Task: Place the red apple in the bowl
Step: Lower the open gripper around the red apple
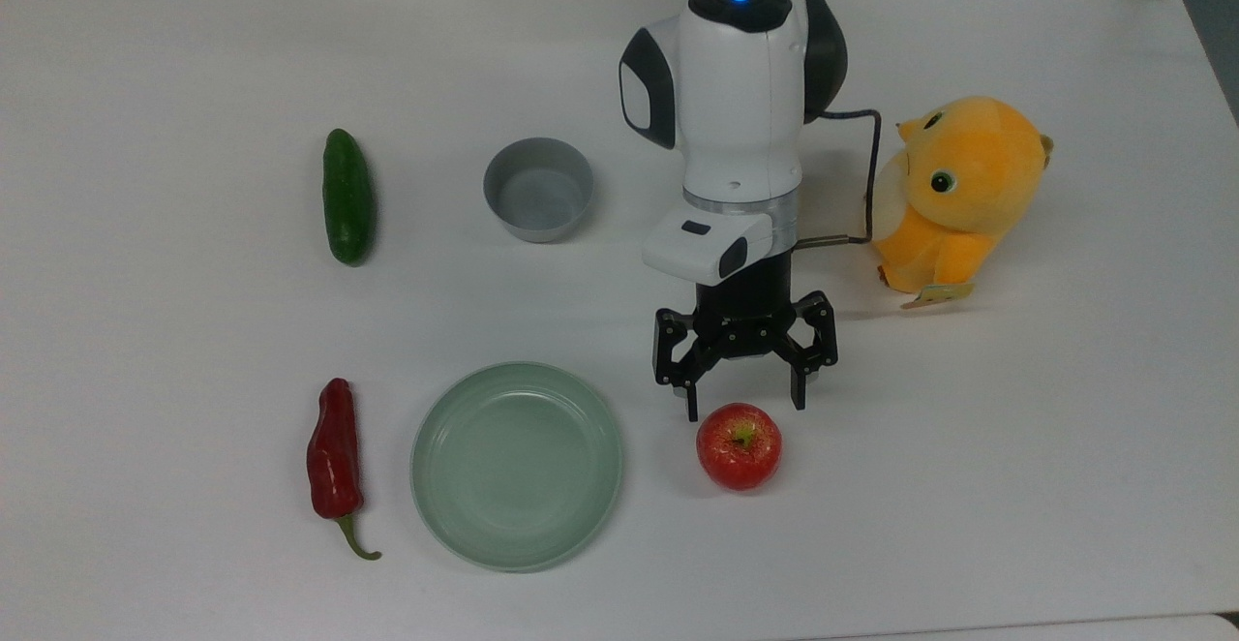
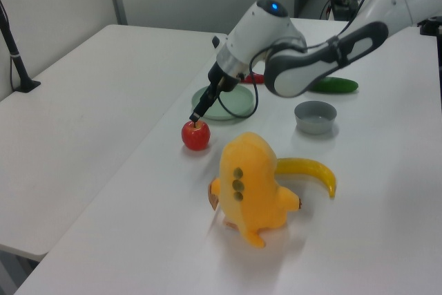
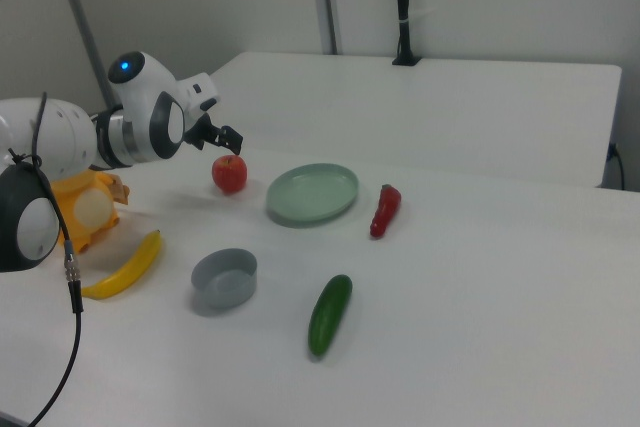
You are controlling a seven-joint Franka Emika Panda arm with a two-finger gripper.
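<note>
While my black two-finger gripper [image 1: 743, 409] hangs spread wide just above the glossy round red apple [image 1: 739, 445], beside the shallow pale-green plate [image 1: 516, 466], I fear an off-centre squeeze rolling it away, far from the small grey plastic bowl [image 1: 538, 188].

Gripper [image 1: 743, 407] hangs w/ fingers spread just above the apple [image 1: 739, 446]; bare table [image 1: 968, 447] all round the apple; plate [image 1: 516, 465] near on the top view's left, w/ a gap between. Btwn apple and bowl [image 1: 538, 188]: open tabletop, plate edge just beside that line. Plush toy [image 1: 958, 191] near the arm on the top view's right; cucumber [image 1: 347, 196] and chili [image 1: 335, 452] well apart.
</note>
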